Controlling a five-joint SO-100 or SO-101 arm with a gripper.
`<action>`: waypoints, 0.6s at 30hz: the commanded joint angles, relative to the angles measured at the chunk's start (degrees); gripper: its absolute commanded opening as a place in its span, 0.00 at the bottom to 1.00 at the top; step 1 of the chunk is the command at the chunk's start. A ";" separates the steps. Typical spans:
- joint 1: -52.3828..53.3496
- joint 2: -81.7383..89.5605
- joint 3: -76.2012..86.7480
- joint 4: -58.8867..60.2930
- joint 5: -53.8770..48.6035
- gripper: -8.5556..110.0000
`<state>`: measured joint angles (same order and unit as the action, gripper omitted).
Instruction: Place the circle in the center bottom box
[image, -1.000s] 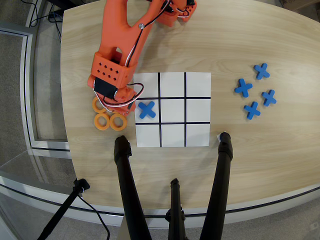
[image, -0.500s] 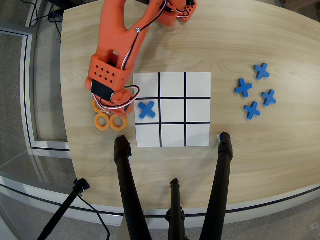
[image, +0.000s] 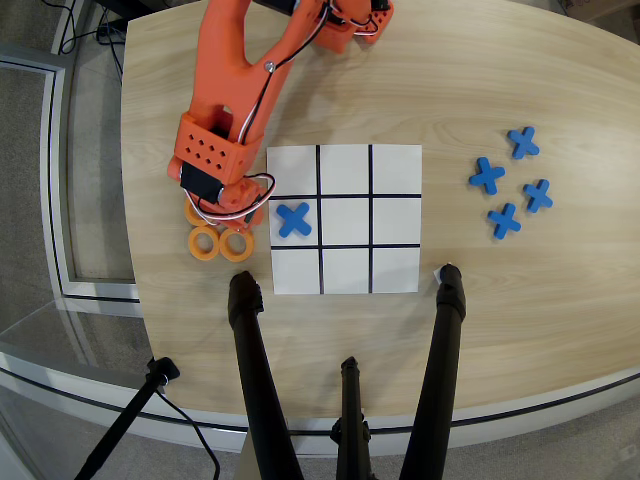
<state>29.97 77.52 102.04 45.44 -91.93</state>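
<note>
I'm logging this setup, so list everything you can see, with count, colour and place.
Rings: at least three visible, orange, left of the grid under the gripper.
Crosses: five, blue; one in the grid's middle-left cell, four on the table at right.
Grid: one, white with black lines, table centre.
Table: one, light wood.
Tripod legs: black, bottom edge.
Arm: one, orange, from the top.
Gripper: over the rings; jaws hidden.

Orange arm reaches down over orange rings left of grid on worktop; gripper hidden under wrist. One blue cross in left-middle cell; four crosses at right.
</note>
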 joint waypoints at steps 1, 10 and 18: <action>-0.18 0.00 -2.11 -0.70 -0.35 0.21; -0.44 -1.49 -2.11 -2.02 -0.26 0.21; -0.35 -1.67 -1.49 -2.20 -0.35 0.21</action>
<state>29.97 75.50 101.95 43.86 -91.93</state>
